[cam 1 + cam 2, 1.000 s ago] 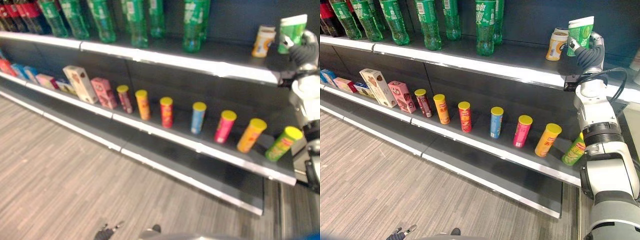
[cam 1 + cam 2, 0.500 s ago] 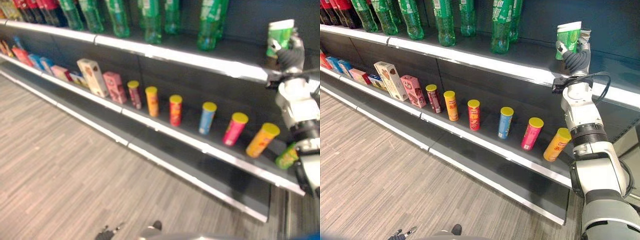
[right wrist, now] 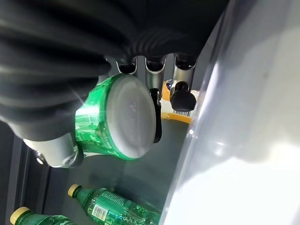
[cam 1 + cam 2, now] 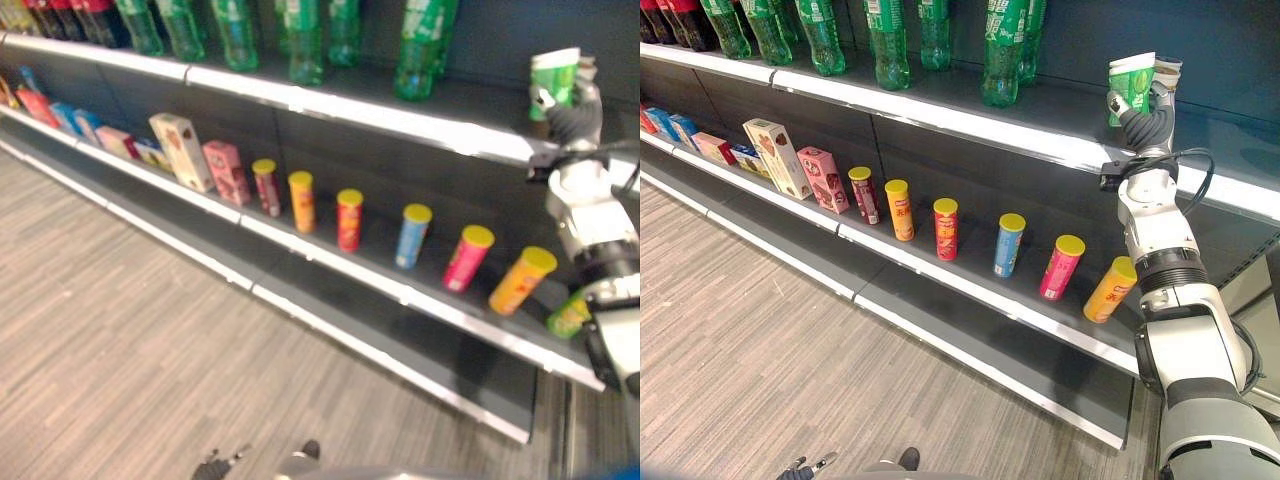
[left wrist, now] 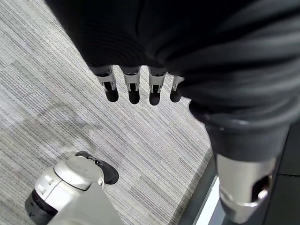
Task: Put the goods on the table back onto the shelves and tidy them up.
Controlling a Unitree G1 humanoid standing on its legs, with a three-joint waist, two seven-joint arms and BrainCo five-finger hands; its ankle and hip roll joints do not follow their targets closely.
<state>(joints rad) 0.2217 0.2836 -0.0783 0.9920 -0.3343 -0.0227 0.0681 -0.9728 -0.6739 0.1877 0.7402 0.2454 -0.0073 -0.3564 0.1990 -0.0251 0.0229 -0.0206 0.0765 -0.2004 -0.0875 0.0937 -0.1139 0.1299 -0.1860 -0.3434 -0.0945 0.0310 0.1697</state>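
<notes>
My right hand is raised to the top shelf at the right, shut on a green and white cup. The right wrist view shows fingers and thumb curled round the cup, whose pale base is bare, off the shelf board. Just behind the cup stands a yellow-orange cup, mostly hidden. My left hand hangs low over the floor with straight fingers and holds nothing.
Green bottles line the top shelf to the left of the cup. The middle shelf carries a row of tube cans and, further left, boxes. Grey plank floor lies before the shelves.
The camera has swung, so the shelves shifted in view. My right hand has carried the green cup in front of the yellow-orange cup, which showed beside it a second ago.
</notes>
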